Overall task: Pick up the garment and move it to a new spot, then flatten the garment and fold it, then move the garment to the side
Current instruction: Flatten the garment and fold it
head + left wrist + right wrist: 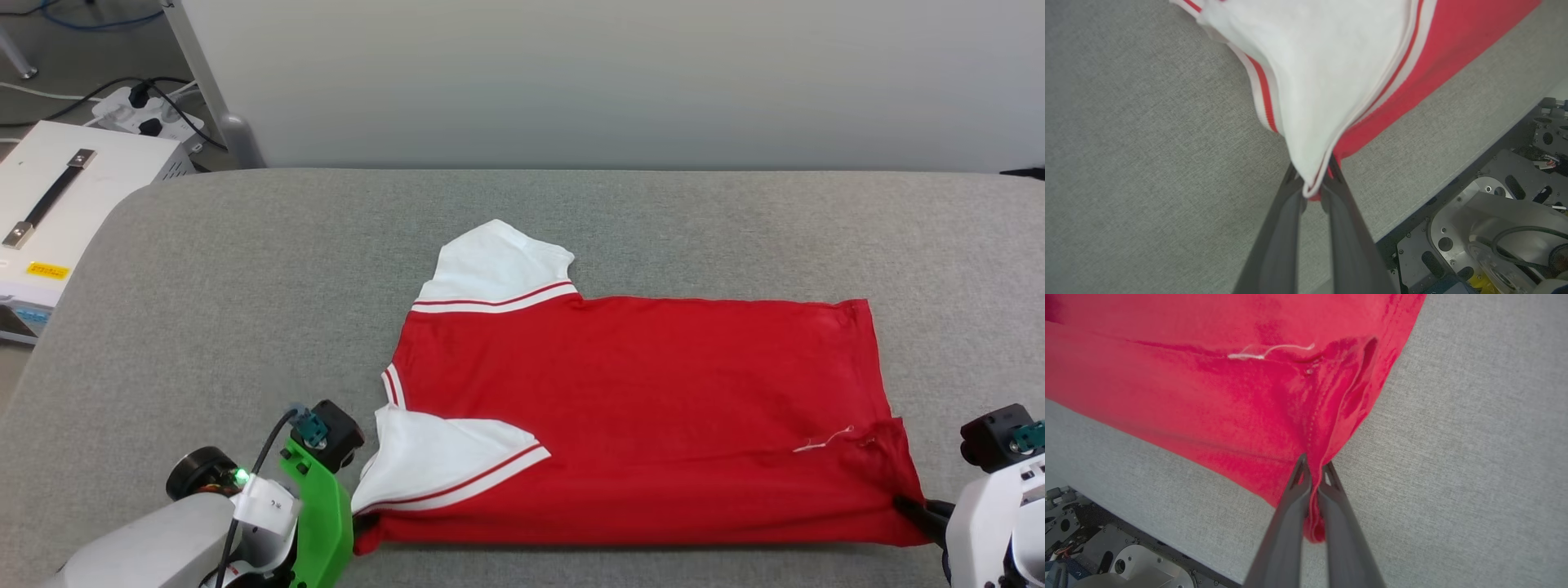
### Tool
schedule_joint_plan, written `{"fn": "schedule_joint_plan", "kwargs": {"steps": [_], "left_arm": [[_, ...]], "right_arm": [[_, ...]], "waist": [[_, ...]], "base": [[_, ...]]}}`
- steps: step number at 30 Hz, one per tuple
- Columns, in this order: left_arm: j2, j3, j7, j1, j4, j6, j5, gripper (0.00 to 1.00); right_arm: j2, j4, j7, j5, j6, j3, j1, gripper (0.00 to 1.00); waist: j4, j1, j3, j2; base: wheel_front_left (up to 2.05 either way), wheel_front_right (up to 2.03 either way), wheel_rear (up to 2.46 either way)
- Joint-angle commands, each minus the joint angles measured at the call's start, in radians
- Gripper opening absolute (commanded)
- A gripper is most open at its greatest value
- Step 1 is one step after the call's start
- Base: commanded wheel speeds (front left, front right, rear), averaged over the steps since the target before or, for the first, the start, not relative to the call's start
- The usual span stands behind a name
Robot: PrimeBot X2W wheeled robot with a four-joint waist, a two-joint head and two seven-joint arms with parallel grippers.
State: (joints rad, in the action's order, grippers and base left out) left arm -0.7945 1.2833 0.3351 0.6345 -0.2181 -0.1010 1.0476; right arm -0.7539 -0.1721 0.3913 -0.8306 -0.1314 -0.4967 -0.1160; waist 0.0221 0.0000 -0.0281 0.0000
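The garment point(637, 408) lies spread sideways on the grey table point(245, 286), a red shirt with white sleeves and striped trim, collar end to the left. My left gripper point(1312, 183) is shut on the near sleeve's corner point(1310, 155), where white and red cloth meet. In the head view its green wrist point(322, 506) stands at the shirt's near left corner. My right gripper point(1314, 473) is shut on the red hem corner point(1314, 522), which bunches between its fingers; its dark fingertips point(918, 510) touch the shirt's near right corner.
A white case point(65, 204) with a handle and a power strip point(147, 114) with cables sit on the floor past the table's left end. A pale wall panel point(612, 82) runs behind the table. The robot's metal base point(1494, 228) shows below the near table edge.
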Motion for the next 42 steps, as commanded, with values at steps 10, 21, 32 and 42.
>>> {"fn": "schedule_joint_plan", "kwargs": {"steps": [10, 21, 32, 42], "left_arm": [[0.029, -0.004, -0.009, -0.053, -0.062, 0.021, -0.007, 0.0], [0.055, -0.022, -0.087, -0.047, -0.135, 0.01, -0.017, 1.0], [-0.039, -0.105, -0.119, 0.076, -0.006, 0.044, -0.047, 1.0], [-0.037, -0.221, -0.197, 0.261, -0.027, 0.067, -0.087, 1.0]], "right_arm": [[0.076, -0.078, 0.044, 0.036, 0.001, 0.045, 0.028, 0.0], [0.127, -0.146, -0.069, 0.074, 0.001, 0.061, 0.008, 1.0], [0.152, -0.07, -0.24, 0.169, 0.001, 0.172, 0.006, 1.0], [0.306, 0.058, -0.401, 0.359, 0.001, 0.341, -0.012, 1.0]], "waist": [[-0.01, 0.0, -0.05, 0.0], [0.007, 0.0, -0.042, 0.0], [0.002, 0.0, -0.019, 0.0], [-0.06, 0.0, -0.094, 0.0]], "base": [[0.0, 0.0, 0.0], [0.0, 0.0, 0.0], [0.0, 0.0, 0.0], [0.0, 0.0, 0.0]]}}
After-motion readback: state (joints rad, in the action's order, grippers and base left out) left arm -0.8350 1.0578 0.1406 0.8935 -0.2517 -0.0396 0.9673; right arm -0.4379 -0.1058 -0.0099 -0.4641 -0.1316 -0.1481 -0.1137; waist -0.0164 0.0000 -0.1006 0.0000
